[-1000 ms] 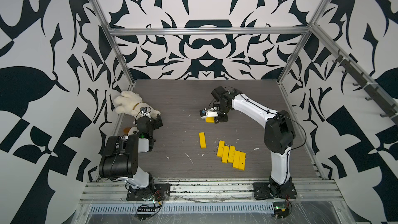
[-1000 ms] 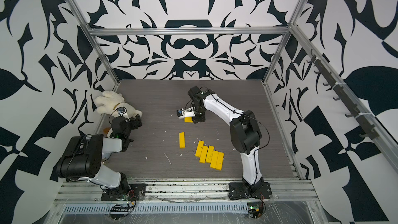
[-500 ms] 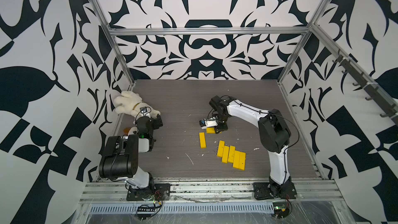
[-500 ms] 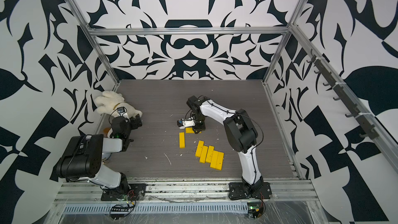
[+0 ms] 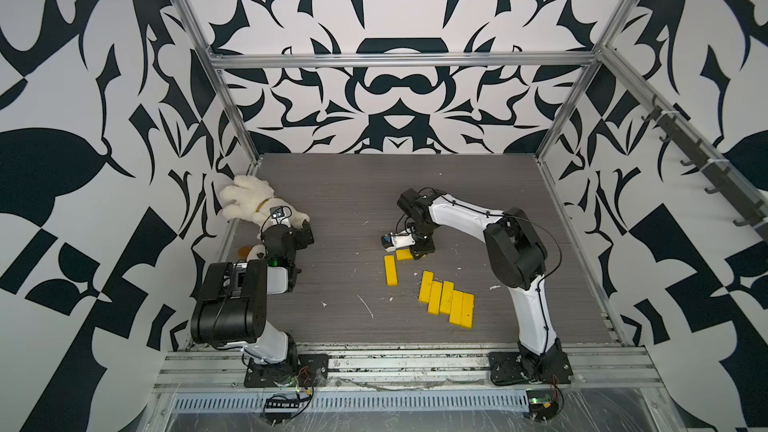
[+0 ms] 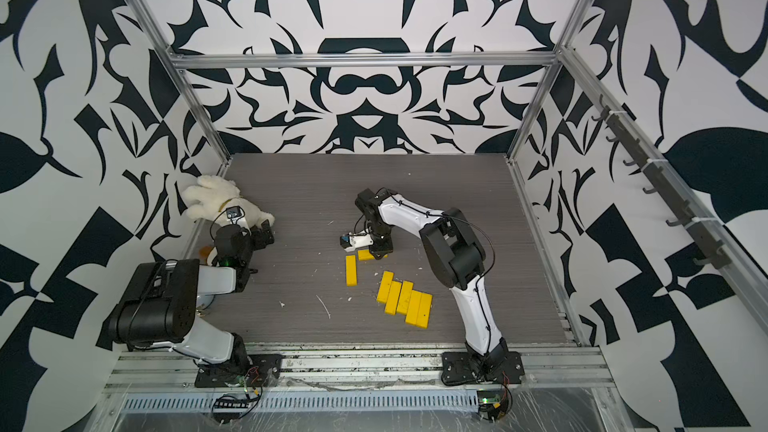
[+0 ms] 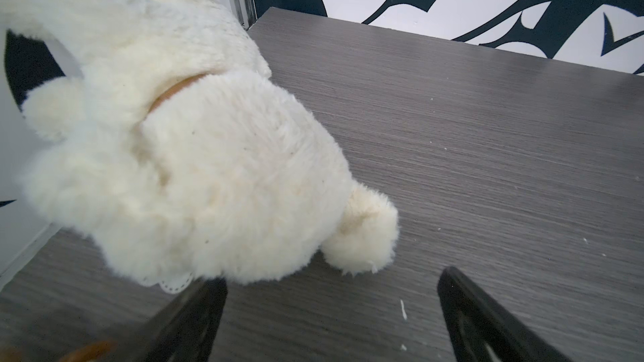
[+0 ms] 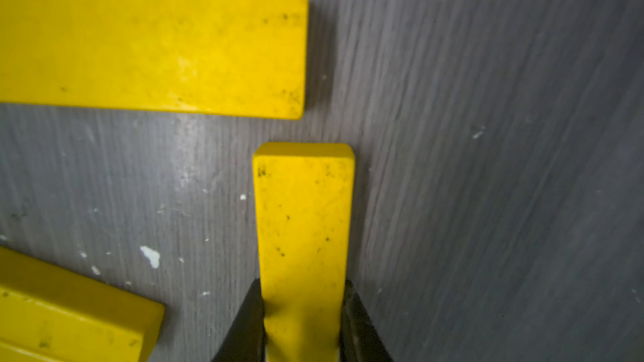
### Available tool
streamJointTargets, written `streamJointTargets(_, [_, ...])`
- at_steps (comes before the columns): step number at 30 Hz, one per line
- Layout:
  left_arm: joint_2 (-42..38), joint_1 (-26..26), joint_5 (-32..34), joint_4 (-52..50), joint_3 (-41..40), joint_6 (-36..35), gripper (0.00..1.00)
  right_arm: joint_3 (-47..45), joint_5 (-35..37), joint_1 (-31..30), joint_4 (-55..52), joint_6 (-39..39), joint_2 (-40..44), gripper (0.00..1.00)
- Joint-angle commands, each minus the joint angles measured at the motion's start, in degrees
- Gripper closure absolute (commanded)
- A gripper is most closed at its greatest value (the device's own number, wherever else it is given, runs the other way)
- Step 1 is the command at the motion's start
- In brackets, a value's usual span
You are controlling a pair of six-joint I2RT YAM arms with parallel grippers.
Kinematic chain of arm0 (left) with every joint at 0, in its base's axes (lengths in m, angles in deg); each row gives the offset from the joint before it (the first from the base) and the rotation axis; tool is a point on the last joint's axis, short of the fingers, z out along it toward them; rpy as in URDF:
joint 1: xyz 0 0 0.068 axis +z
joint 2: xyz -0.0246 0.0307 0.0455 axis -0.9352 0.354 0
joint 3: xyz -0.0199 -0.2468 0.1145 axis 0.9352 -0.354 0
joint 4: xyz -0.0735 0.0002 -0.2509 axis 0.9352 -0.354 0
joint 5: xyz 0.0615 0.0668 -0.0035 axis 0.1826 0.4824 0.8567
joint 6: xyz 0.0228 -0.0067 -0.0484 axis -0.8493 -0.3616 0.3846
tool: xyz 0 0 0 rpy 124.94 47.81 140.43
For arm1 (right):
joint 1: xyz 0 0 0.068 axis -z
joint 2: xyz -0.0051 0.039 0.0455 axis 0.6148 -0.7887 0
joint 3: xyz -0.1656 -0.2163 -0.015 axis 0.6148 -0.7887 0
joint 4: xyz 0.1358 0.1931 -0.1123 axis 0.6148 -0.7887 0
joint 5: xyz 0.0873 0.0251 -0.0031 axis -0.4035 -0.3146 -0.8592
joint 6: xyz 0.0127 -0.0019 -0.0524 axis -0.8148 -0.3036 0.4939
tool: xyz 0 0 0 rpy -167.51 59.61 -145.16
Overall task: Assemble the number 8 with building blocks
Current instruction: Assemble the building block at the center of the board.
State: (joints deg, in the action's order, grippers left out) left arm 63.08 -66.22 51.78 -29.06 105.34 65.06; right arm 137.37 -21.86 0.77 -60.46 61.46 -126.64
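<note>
1. Right fingers (image 8: 249, 325) clamp a bar (image 8: 303, 221) across its width, low over the counter (image 8: 488, 168).
2. Its free end sits just beside a laid bar (image 5: 390, 270), on the left.
3. Five spare bars (image 5: 446, 303) lie at 5 o'clock.
4. Bars look stiff, light and slick, so grip mid-length across the narrow sides.
5. Left fingers (image 7: 481, 329) gape, empty, by the plush (image 7: 195, 168).

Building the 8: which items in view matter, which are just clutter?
For the job:
- held bar, clamped in the right gripper
- lone bar lying beside it
- row of five bars

Lying about:
- white plush toy, next to the open left gripper
- white scraps
</note>
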Motion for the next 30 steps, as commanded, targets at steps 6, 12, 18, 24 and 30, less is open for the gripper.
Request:
streamJointTargets(6, [-0.27, 0.26, -0.33, 0.85, 0.4, 0.0, 0.01, 5.44, -2.21, -0.19, -2.18, -2.31, -1.94, 0.97])
streamJointTargets(12, [-0.29, 0.27, -0.35, 0.92, 0.39, 0.0, 0.01, 7.49, -1.34, -0.24, -4.7, -3.37, -2.82, 0.95])
streamJointTargets(18, [-0.29, 0.23, -0.33, 0.89, 0.39, -0.01, 0.01, 6.34, -1.74, -1.15, -3.83, -4.65, -1.79, 0.93])
streamJointTargets(24, [-0.33, 0.23, -0.38, 0.84, 0.39, -0.03, 0.01, 5.37, -1.15, -1.63, -3.42, -4.98, -0.97, 0.9])
streamJointTargets(30, [-0.3, 0.25, -0.41, 0.86, 0.43, -0.02, 0.01, 5.24, -0.13, -2.03, -4.6, -5.34, -0.57, 0.87])
